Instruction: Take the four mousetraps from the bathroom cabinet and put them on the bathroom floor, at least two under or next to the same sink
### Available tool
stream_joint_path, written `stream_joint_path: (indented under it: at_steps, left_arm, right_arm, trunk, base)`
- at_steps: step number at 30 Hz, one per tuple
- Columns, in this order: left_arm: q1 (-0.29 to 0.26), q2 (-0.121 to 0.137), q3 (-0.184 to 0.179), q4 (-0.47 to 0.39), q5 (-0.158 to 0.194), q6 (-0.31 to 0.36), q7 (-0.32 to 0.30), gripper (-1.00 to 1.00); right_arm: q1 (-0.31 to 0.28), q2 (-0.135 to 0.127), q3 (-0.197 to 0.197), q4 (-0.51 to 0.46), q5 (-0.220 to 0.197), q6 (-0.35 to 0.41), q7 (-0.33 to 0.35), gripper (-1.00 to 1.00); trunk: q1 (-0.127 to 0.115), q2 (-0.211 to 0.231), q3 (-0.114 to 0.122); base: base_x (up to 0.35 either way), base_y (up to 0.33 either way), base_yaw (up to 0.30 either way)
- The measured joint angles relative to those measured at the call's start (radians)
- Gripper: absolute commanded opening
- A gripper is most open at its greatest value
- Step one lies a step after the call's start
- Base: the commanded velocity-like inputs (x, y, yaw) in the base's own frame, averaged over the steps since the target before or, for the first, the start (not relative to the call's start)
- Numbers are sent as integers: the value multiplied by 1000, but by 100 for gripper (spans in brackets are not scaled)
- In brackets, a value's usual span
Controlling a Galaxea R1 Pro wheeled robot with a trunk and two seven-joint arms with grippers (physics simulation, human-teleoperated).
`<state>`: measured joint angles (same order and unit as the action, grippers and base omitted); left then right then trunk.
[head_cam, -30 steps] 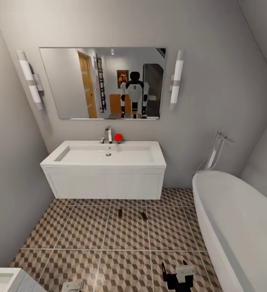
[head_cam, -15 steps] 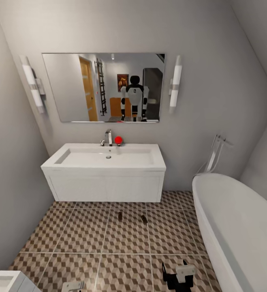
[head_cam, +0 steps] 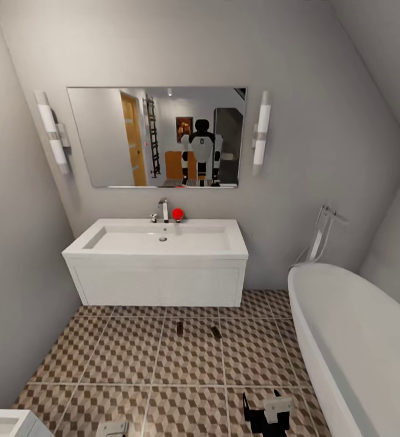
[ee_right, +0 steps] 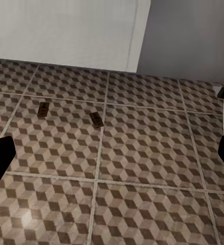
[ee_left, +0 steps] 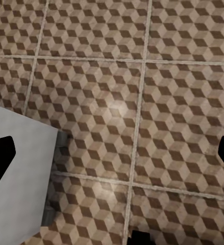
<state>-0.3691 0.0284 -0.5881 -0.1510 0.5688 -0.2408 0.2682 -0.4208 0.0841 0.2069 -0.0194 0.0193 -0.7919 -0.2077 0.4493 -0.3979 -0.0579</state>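
1. two mousetraps (head_cam: 179, 328) (head_cam: 215, 332) are being seen lying flat on the bathroom floor (head_cam: 127, 358), just in front of the bathroom sink (head_cam: 157, 240), near each other but apart.
2. the right gripper (head_cam: 266, 413) is being held low over the tiles with its fingers apart and nothing between them; both traps are being framed by the right wrist view (ee_right: 43, 108) (ee_right: 97, 119).
3. the left gripper (head_cam: 111, 428) is being kept spread and empty beside a white unit (ee_left: 17, 184).
4. judgement: two traps are probably being left to fetch; the base is best being turned slowly, with both arms kept tucked away from the bathtub (head_cam: 351, 340).
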Motion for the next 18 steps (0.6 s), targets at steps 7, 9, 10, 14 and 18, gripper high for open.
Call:
stream_joint_path:
  at_steps: [7, 9, 10, 14, 18]
  left_arm:
    - [0, -1, 0, 0, 0, 0, -1, 100]
    - [0, -1, 0, 0, 0, 0, -2, 100]
    - [0, -1, 0, 0, 0, 0, -2, 100]
    - [0, -1, 0, 0, 0, 0, -2, 100]
    - [0, -1, 0, 0, 0, 0, -2, 100]
  right_arm:
    - [0, 0, 0, 0, 0, 0, 0, 100]
    - [0, 0, 0, 0, 0, 0, 0, 100]
    - [0, 0, 0, 0, 0, 0, 0, 100]
    - [0, 0, 0, 0, 0, 0, 0, 100]
    - [0, 0, 0, 0, 0, 0, 0, 100]
  trunk:
    - [0, 0, 11]
    - [0, 0, 14]
    - [0, 0, 16]
    - [0, 0, 22]
    - [0, 0, 28]
  base:
    - [0, 0, 0]
    - [0, 0, 0]
    - [0, 0, 0]
    - [0, 0, 0]
    - [0, 0, 0]
